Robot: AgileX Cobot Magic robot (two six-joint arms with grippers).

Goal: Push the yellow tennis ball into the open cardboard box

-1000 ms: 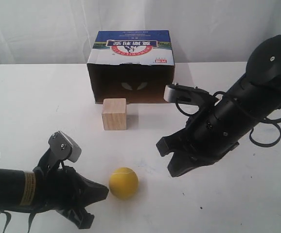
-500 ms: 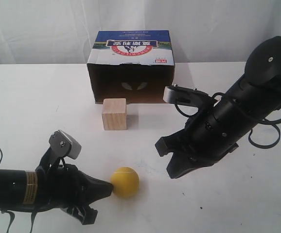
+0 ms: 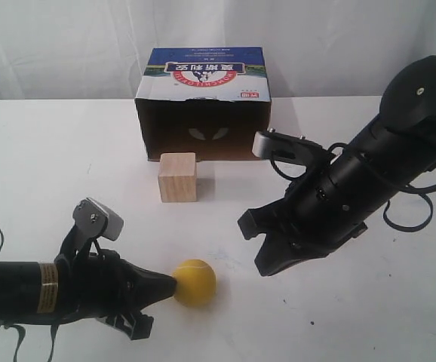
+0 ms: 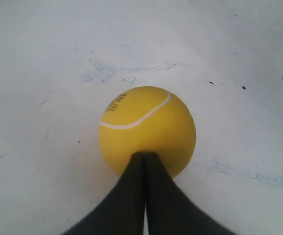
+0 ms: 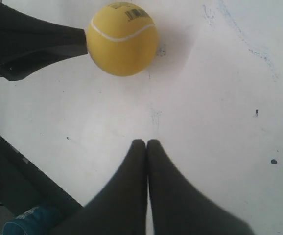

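**Two grippers clenched; ball on the table, outside the box**

1. Left gripper: the jaws are pressed together with nothing between them. The joined tip touches the side of the yellow tennis ball. In the exterior view the arm lies low and points toward the right.

2. Ball: it rests on the white table, near the front edge of the exterior view and well apart from the cardboard box. A pale seam line and small dark print show on its surface.

3. Box: it stands at the far side of the table. Its open, dark side faces the camera, and its blue top panel carries a red-and-white logo.

4. Wooden cube: it stands just in front of the box opening, toward the opening's left part, between the box and the ball.

5. Right gripper: the jaws are closed tight and hold nothing. It is to the right of the ball and apart from it. Its tip does not touch the table.
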